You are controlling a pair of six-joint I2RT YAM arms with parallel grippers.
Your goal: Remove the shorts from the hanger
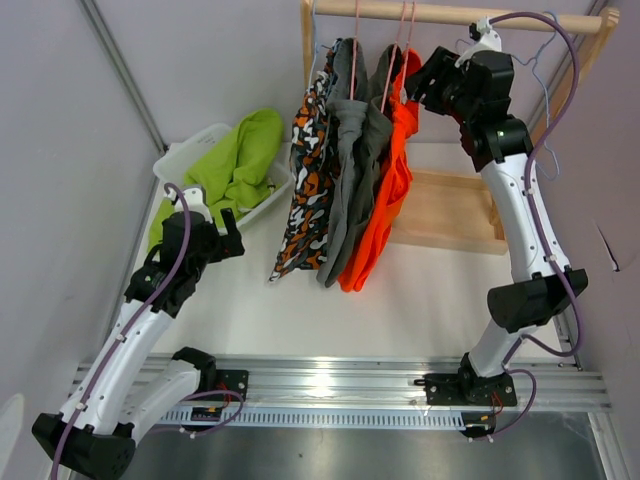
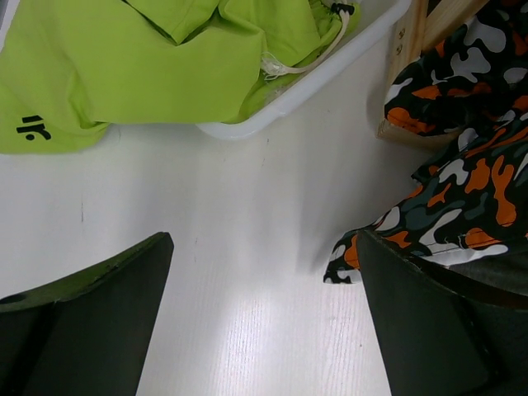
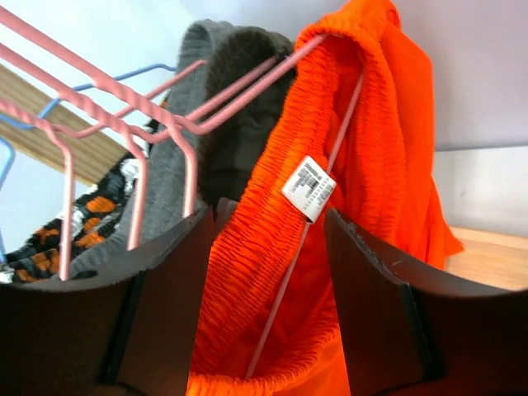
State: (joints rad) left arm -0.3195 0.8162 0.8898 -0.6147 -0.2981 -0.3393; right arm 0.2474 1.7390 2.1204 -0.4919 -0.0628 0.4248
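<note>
Table: white top, with both arm bases fixed along its near edge.
Wooden rack: stands at the far side, its round rail across the top and a flat base below.
Hanging shorts: three colours side by side under the rail, camouflage shorts at left, grey shorts in the middle, orange shorts at right, the camouflage pair on a blue hanger, the others on pink ones.
Lime green shorts: off the rail, heaped in a white basket at far left and spilling over its rim.
Right gripper: raised to the rail, fingers partly apart with the orange waistband between them; the cloth looks unsqueezed, so no firm grip shows.
Left gripper: well above the bare table near the basket, fingers spread wide and holding nothing, the camouflage hem just beside one finger.
Another blue hanger: bare, on the rail beyond the right arm.
Label: small white tag on the orange waistband.
</note>
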